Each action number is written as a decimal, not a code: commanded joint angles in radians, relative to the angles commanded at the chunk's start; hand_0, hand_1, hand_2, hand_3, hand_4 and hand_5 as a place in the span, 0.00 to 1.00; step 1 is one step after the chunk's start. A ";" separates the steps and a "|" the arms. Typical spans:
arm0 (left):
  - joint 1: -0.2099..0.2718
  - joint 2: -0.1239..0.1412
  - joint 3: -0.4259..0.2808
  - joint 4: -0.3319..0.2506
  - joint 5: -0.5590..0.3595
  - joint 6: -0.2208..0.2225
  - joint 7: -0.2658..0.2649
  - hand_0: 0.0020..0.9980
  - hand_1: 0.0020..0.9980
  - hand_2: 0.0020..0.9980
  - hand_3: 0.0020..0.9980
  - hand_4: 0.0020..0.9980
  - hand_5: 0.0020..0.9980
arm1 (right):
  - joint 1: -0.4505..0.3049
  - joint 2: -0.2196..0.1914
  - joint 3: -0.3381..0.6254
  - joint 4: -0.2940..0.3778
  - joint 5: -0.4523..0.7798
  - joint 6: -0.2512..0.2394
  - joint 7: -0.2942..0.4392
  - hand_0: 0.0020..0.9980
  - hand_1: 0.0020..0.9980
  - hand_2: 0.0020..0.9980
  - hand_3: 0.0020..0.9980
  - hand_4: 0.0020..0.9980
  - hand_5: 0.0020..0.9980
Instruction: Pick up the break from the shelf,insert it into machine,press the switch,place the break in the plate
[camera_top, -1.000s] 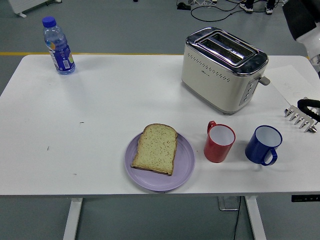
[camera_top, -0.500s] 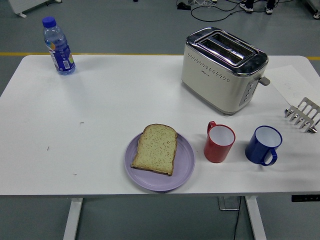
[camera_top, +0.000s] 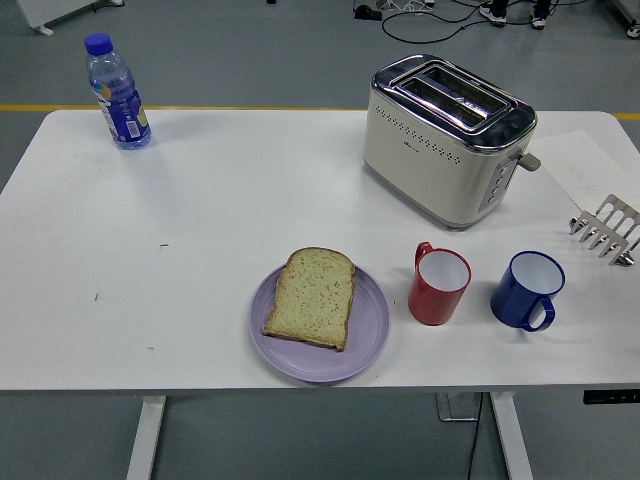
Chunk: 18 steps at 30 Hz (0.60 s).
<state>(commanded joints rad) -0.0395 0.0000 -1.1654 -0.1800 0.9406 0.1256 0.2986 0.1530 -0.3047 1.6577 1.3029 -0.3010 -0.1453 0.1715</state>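
A slice of bread (camera_top: 312, 297) lies flat on the round lilac plate (camera_top: 372, 330) near the table's front edge. The cream and chrome toaster (camera_top: 446, 137) stands at the back right, its two top slots showing nothing inside and its lever (camera_top: 529, 161) on the right end. A small metal toast rack (camera_top: 606, 228) sits at the far right edge, with no bread in it. Neither robot hand shows in the head view.
A red mug (camera_top: 438, 284) and a blue mug (camera_top: 526, 290) stand side by side to the right of the plate. A blue-capped water bottle (camera_top: 117, 92) stands at the back left corner. A sheet of paper (camera_top: 592, 165) lies behind the rack.
One second ago a black hand was over the toast rack at the right edge; it has since withdrawn out of view. Nothing on the table has moved.
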 joint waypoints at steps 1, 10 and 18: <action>-0.001 0.000 0.000 0.000 -0.001 0.000 -0.001 0.65 0.63 0.70 0.79 0.59 1.00 | -0.004 0.003 0.003 0.000 0.001 0.000 0.002 0.68 0.65 0.66 0.61 0.51 0.17; -0.010 0.000 0.006 0.000 -0.006 -0.001 -0.009 0.64 0.63 0.70 0.79 0.59 1.00 | -0.040 0.036 0.033 0.013 0.006 0.009 0.029 0.68 0.65 0.67 0.61 0.51 0.18; -0.017 0.000 0.007 0.000 -0.009 -0.002 -0.020 0.64 0.63 0.70 0.78 0.58 1.00 | -0.066 0.088 0.048 0.014 0.009 0.014 0.043 0.68 0.65 0.67 0.61 0.50 0.20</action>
<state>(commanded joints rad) -0.0562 0.0000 -1.1579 -0.1800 0.9315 0.1241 0.2787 0.0867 -0.2170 1.7055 1.3169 -0.2921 -0.1312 0.2145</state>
